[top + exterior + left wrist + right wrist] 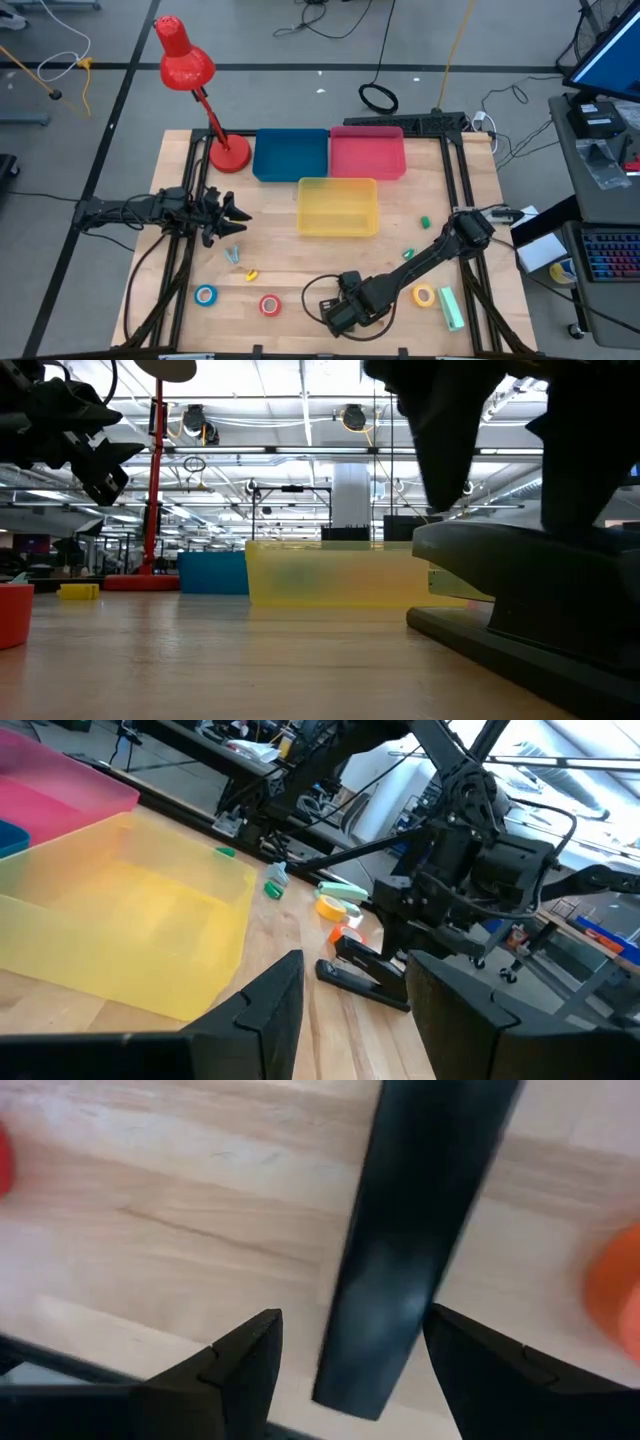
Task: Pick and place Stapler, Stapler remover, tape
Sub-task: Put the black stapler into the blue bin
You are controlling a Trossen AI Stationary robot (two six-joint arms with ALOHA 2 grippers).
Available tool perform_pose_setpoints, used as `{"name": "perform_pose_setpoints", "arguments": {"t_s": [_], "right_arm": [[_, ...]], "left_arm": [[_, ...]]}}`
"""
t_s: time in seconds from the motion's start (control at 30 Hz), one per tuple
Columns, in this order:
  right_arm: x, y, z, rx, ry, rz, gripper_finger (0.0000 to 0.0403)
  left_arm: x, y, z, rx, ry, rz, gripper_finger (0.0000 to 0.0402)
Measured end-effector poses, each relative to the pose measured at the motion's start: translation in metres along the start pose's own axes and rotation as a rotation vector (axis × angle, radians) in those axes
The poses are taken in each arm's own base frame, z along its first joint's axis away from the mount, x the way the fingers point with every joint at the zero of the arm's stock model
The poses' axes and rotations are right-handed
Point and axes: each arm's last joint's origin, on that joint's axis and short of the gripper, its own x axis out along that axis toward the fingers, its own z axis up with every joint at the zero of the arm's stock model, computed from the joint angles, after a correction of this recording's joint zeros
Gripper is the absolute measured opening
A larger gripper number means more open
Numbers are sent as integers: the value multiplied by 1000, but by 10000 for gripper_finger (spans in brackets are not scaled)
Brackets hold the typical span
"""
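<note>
- The right gripper (350, 1370) is seen low at the bottom centre of the high view, fingers spread wide on either side of the black stapler (415, 1230), which lies on the table (300, 260).
- The left gripper (240, 222) is held at mid-left, partly open and empty.
- The blue tape (206, 295) and red tape (270, 305) lie at lower left, the yellow tape (424, 295) at lower right.

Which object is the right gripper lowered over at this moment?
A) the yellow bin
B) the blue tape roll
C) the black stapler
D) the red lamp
C: the right gripper has its open fingers on either side of the black stapler near the table's front edge.
</note>
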Motion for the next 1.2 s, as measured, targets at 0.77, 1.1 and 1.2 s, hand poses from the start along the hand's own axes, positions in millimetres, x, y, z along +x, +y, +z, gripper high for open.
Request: {"name": "perform_pose_setpoints", "arguments": {"t_s": [0.77, 1.1, 1.2], "right_arm": [[47, -1, 3, -33, 47, 131, 238], [49, -1, 6, -36, 41, 117, 238], [49, -2, 6, -35, 38, 112, 238]], "left_arm": [[0, 0, 0, -3, 0, 0, 177], [0, 0, 0, -2, 0, 0, 177], [0, 0, 0, 1, 1, 0, 177]]}}
